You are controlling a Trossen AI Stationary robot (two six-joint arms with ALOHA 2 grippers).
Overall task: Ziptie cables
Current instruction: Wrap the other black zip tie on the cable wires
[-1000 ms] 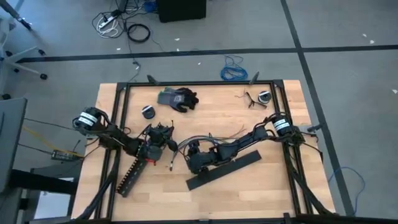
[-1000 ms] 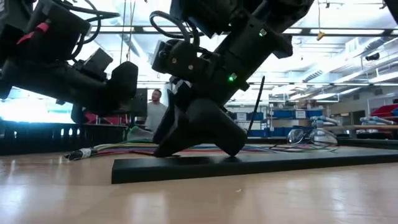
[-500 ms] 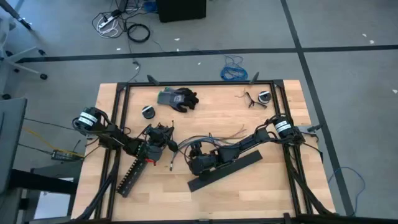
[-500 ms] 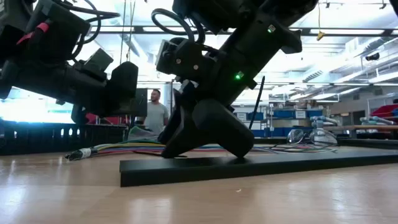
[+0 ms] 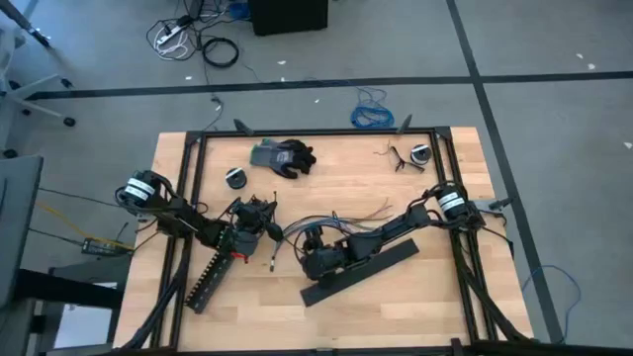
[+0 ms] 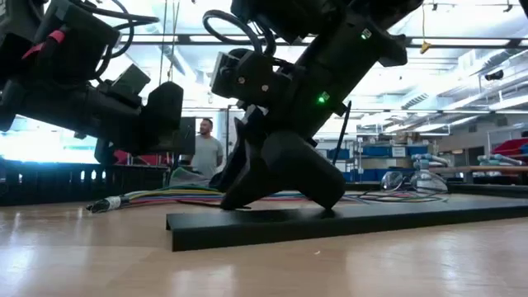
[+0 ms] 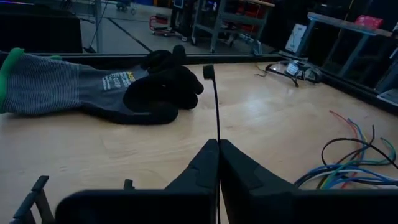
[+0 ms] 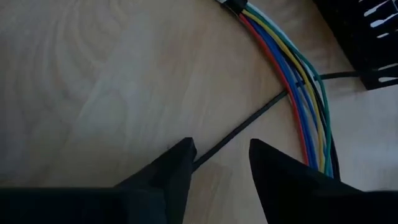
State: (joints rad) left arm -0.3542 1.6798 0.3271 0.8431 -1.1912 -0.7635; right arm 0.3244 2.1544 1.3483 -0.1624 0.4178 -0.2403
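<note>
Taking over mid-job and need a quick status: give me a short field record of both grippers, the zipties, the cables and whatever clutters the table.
left gripper: shut on a ziptie, held above the table
right gripper: open, low over the wood, fingers either side of a second ziptie
second ziptie: flat on the table, running under the cables
cables: lying loose, not tied
flat black bar: under the right arm
glove: far side of the table
slotted duct: by the left arm

The glove bears small yellow print, perhaps a brand, too blurred to read.
</note>
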